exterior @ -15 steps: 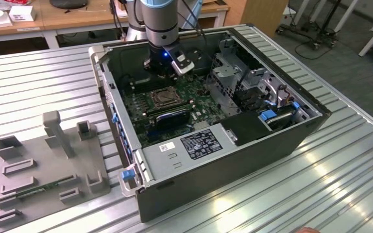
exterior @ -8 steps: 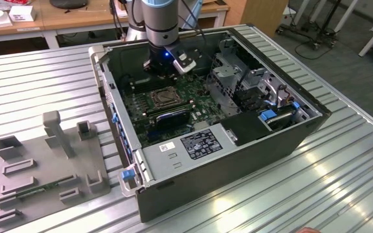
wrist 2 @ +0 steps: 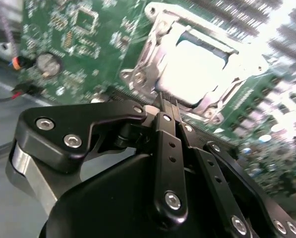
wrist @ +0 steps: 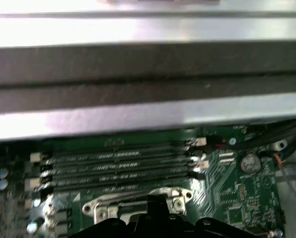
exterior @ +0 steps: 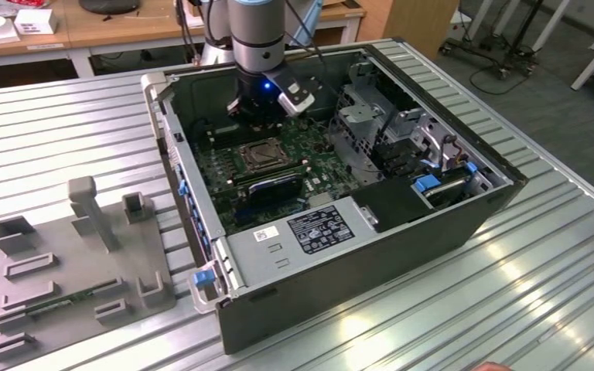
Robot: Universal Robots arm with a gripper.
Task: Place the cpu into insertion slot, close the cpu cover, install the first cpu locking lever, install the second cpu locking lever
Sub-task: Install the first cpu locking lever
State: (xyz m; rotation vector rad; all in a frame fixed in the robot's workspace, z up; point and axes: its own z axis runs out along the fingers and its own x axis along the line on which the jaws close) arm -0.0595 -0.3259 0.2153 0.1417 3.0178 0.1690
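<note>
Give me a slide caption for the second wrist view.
Robot hand, fingers together, poised at the edge of the cpu cover lying over the cpu on the green circuit board.

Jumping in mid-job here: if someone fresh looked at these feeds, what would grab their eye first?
Probably the open computer case lying on the slatted metal table, with the arm reaching down into it over the green motherboard. In the second wrist view, the gripper sits right at the edge of the cpu cover, which lies flat around the pale cpu.
</note>
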